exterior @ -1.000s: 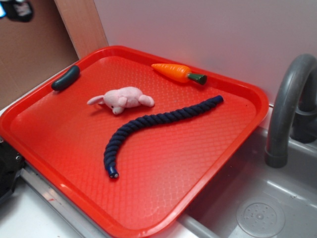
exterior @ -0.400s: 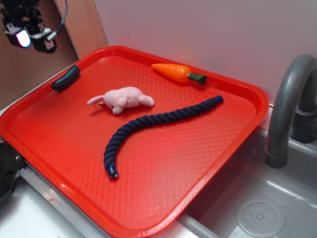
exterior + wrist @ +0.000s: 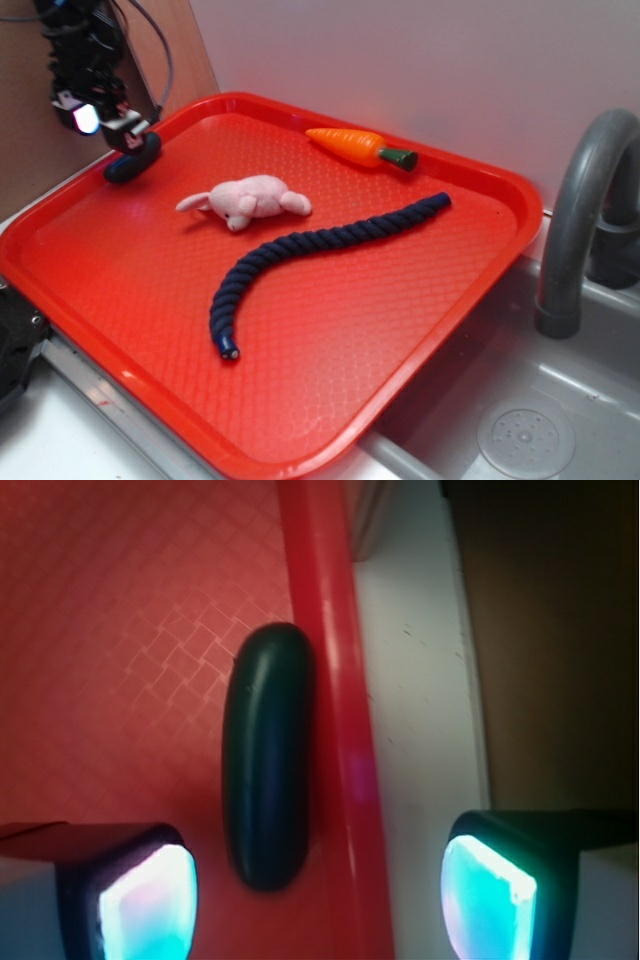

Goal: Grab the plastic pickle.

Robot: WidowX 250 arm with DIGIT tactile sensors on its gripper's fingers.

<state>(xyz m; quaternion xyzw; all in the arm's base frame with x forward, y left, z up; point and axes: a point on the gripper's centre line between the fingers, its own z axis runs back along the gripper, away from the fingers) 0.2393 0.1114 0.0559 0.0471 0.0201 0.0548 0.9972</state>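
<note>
Down from the top-left corner comes the gripper [image 3: 118,128], now over the pickle [image 3: 131,160], which lies along the tray [image 3: 480,260] rim (one pad hangs past it). Jaws spread, pads [image 3: 148,900] straddling it, nothing pinched.

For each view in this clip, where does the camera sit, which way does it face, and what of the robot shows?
Exterior: off the robot, looking down at an angle over the red tray beside a sink; the gripper shows at upper left, above the plastic pickle.
Wrist: on the arm, looking straight down between two lit fingertips, jaws open, onto the plastic pickle lying against the tray rim.
Shared: pickle, tray, gripper.
</note>
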